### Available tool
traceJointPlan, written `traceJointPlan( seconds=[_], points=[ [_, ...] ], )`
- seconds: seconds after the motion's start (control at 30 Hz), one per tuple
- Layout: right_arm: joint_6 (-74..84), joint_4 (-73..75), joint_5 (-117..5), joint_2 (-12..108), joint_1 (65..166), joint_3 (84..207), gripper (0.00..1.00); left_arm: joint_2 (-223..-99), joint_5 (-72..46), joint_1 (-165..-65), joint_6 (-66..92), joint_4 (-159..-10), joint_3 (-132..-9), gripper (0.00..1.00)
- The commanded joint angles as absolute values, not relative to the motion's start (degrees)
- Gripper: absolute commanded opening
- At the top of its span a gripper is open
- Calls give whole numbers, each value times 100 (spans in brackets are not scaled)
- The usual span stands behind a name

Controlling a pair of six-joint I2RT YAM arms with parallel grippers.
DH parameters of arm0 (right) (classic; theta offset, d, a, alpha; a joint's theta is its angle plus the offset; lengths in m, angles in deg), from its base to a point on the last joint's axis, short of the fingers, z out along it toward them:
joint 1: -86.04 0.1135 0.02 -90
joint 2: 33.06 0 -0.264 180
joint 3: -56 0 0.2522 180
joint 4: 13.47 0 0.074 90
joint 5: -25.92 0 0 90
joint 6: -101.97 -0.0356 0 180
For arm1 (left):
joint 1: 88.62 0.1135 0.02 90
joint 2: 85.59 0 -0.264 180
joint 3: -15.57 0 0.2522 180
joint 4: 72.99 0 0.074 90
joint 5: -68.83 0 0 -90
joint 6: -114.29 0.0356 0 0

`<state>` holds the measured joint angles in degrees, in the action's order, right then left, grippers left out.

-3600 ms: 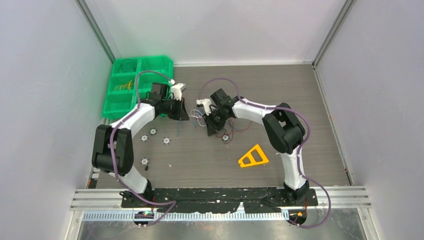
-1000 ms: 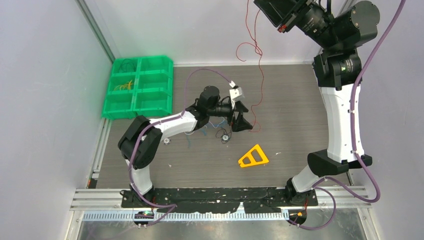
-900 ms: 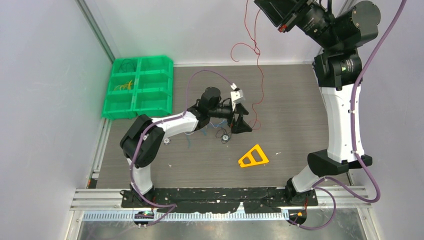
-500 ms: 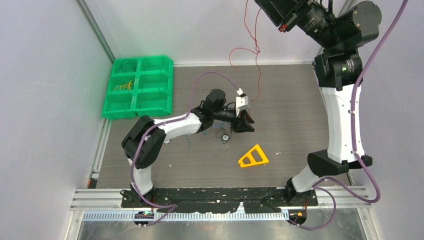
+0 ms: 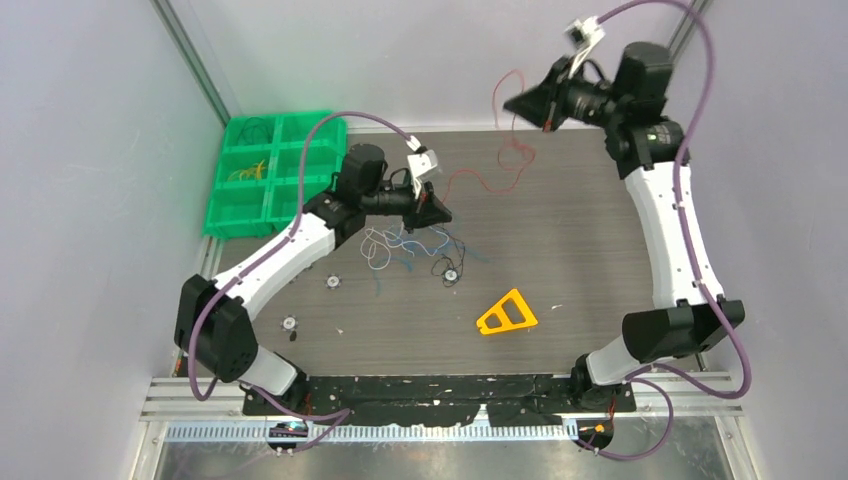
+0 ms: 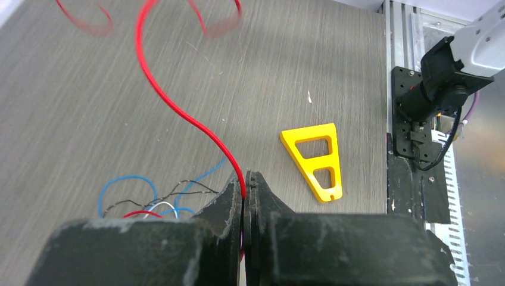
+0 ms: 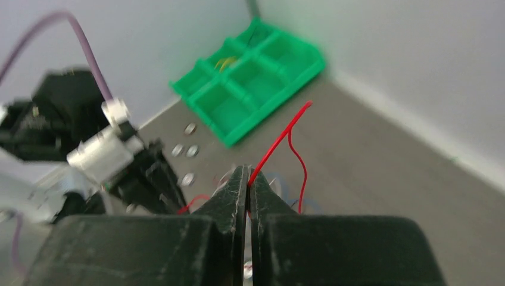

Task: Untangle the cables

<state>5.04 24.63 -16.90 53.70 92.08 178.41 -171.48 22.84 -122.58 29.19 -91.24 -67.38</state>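
Note:
A thin red cable point(image 5: 487, 175) hangs in loops between my two grippers. My left gripper point(image 5: 441, 213) is shut on one end of it; the left wrist view shows the red cable point(image 6: 178, 110) pinched at the tips point(image 6: 245, 179). My right gripper point(image 5: 512, 103) is raised at the back and shut on the other end; the red cable point(image 7: 280, 143) leaves its tips point(image 7: 248, 173). A tangle of blue, white, black and red cables point(image 5: 405, 247) lies on the table below the left gripper and shows in the left wrist view point(image 6: 140, 199).
A green compartment tray point(image 5: 272, 172) with yellow and black wires stands at the back left, also in the right wrist view point(image 7: 256, 74). A yellow triangular piece point(image 5: 506, 314) lies front right. Small round metal discs point(image 5: 332, 283) lie on the left side of the table.
My right arm has come down from high above to the back of the table. My left arm pulled back left from the centre. The red cable now hangs slack between them.

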Motion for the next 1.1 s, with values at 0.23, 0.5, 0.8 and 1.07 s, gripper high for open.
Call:
traceJointPlan(
  seconds=[0.23, 0.5, 0.8, 1.07],
  points=[
    [160, 2530, 292, 5321, 10260, 16271, 12, -16972, 2651, -12146, 3994, -10611, -7754, 0],
    [-593, 1999, 747, 5349, 10457, 15865, 16, -16954, 2437, -12058, 4393, -10682, -7980, 0],
    [-222, 2269, 377, 5267, 10348, 16072, 11, -16825, 2846, -12026, 5350, -11612, -8055, 0],
    [-271, 2393, 808, 5221, 10196, 16139, 13, -16869, 3565, -11891, 7320, -13770, -8678, 0]
  ],
)
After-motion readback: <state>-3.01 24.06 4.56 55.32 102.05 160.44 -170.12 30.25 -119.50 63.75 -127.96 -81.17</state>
